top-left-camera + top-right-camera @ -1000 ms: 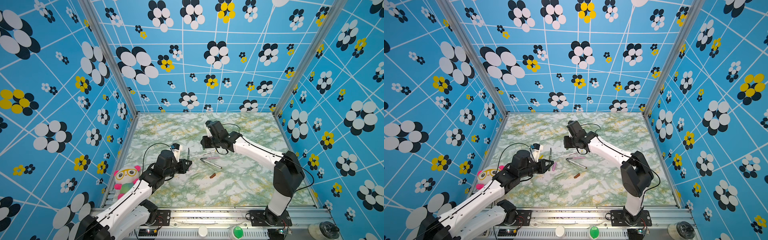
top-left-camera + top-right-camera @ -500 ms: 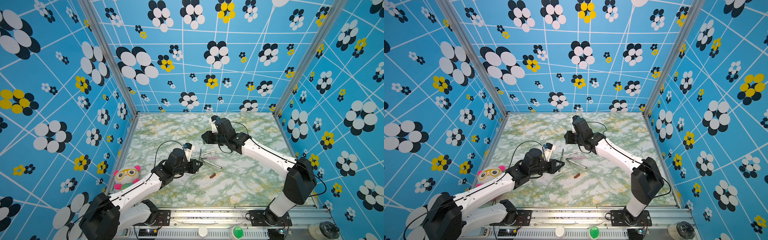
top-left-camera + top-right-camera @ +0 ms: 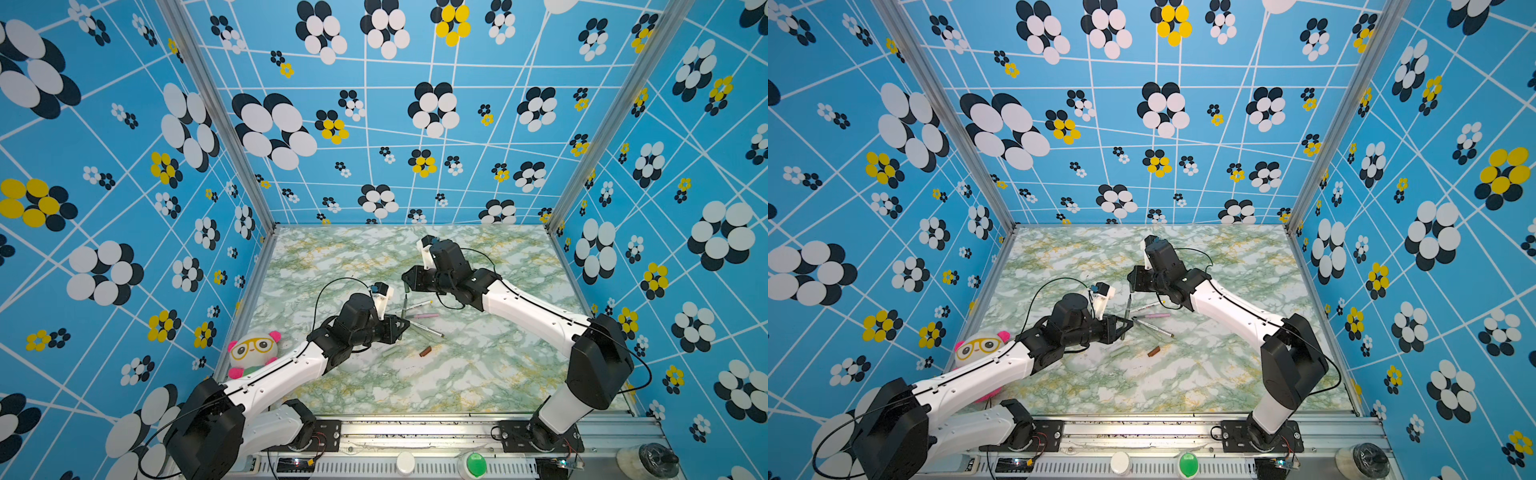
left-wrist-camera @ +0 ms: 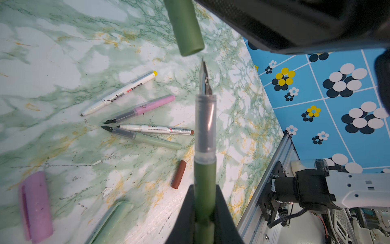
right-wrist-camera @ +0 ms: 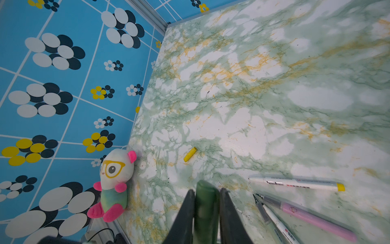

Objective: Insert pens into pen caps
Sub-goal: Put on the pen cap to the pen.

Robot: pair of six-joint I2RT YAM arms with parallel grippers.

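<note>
My left gripper (image 4: 204,190) is shut on the dark green pen (image 4: 204,137), which points nib-up at the dark green cap (image 4: 185,27). A small gap separates nib and cap. My right gripper (image 5: 206,196) is shut on that cap (image 5: 205,207). In both top views the grippers (image 3: 401,324) (image 3: 1133,286) meet above the table's middle. On the table lie a white yellow-ended pen (image 4: 120,93), a pink pen (image 4: 145,107), a white brown-ended pen (image 4: 158,129) and a pale grey-green pen (image 4: 152,139). Loose caps: brown (image 4: 179,174), pink (image 4: 35,207), pale green (image 4: 111,221), yellow (image 5: 190,154).
A plush panda toy (image 3: 253,349) sits at the table's left edge near the front. Blue flowered walls enclose three sides, and a metal rail (image 3: 415,428) runs along the front. Both arm bases stand on that rail.
My left arm has carried the green pen right, toward the middle. My right arm has lifted the cap a little, and cap and nib now stand close together.
</note>
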